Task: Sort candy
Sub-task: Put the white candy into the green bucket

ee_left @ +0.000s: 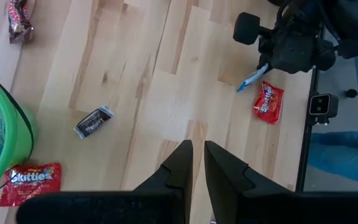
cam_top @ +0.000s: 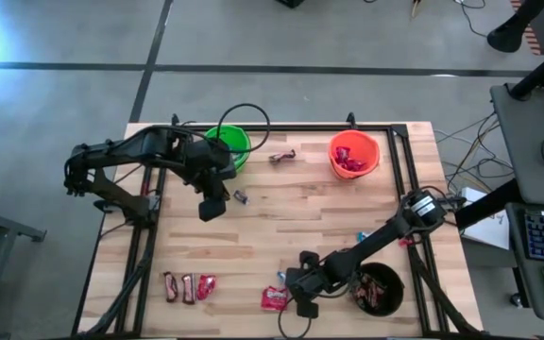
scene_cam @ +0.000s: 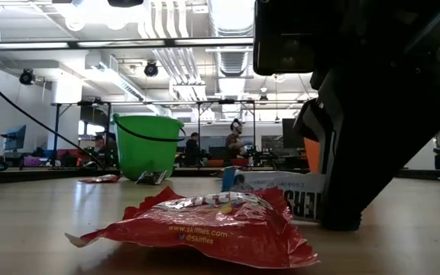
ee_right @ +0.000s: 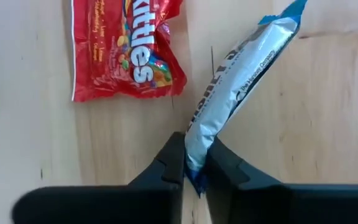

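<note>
My right gripper [ee_right: 194, 148] is low over the table's near edge [cam_top: 296, 286], shut on a light-blue-and-white candy bar [ee_right: 247, 68]. A red Skittles packet [ee_right: 126, 50] lies flat on the table right beside it [scene_cam: 205, 225]. My left gripper [cam_top: 212, 210] hangs shut above the table's middle, in front of the green bucket [cam_top: 229, 146], holding nothing [ee_left: 197, 152]. More candy lies on the table: three pieces at the near left [cam_top: 188, 287], a dark bar [cam_top: 282, 157] between the buckets, and a small dark piece [cam_top: 241, 196]. My right gripper pinches one end of the light-blue-and-white bar [ee_right: 197, 155] between its two fingers. The fingers slant down from above and sit across the bar's width. The bar is turned on its edge in the hold and runs away from the fingers, low at the table [scene_cam: 270, 191]. Whether it is lifted clear, I cannot tell.
An orange bucket [cam_top: 354, 154] with red packets stands at the far right. A black bucket [cam_top: 378, 288] with dark bars stands just right of my right gripper. A blue bar [cam_top: 364, 235] and a red packet [cam_top: 406, 241] lie by the right rail.
</note>
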`<move>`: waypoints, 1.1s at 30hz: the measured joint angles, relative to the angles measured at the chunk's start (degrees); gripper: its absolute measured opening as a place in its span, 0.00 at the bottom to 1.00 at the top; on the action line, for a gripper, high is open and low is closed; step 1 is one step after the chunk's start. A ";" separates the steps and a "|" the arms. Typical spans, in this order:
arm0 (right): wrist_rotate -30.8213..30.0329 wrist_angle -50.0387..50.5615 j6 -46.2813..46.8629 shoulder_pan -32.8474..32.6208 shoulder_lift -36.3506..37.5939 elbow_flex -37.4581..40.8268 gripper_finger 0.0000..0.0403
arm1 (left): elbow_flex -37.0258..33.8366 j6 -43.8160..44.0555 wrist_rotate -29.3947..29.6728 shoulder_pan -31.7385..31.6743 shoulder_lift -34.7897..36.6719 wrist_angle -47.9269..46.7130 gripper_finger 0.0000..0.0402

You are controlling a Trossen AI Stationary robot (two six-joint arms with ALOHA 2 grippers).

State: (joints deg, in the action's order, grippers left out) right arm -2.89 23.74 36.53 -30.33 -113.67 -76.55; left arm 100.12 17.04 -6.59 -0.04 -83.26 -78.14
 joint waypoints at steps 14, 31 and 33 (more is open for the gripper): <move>-2.15 5.19 2.09 0.04 9.01 0.31 0.03 | 0.00 2.09 -1.19 -0.01 0.00 0.17 0.06; -9.25 12.80 -11.33 5.30 13.94 -12.37 0.03 | -0.04 -4.27 -8.12 -0.08 -1.99 8.99 0.06; -10.30 14.99 -13.17 6.19 13.94 -14.60 0.03 | -0.07 -5.79 -8.72 -0.10 -1.99 8.99 0.06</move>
State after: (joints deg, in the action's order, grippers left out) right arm -13.19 38.73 23.36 -24.13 -99.72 -91.15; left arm 100.05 11.25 -15.31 -0.14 -85.25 -69.15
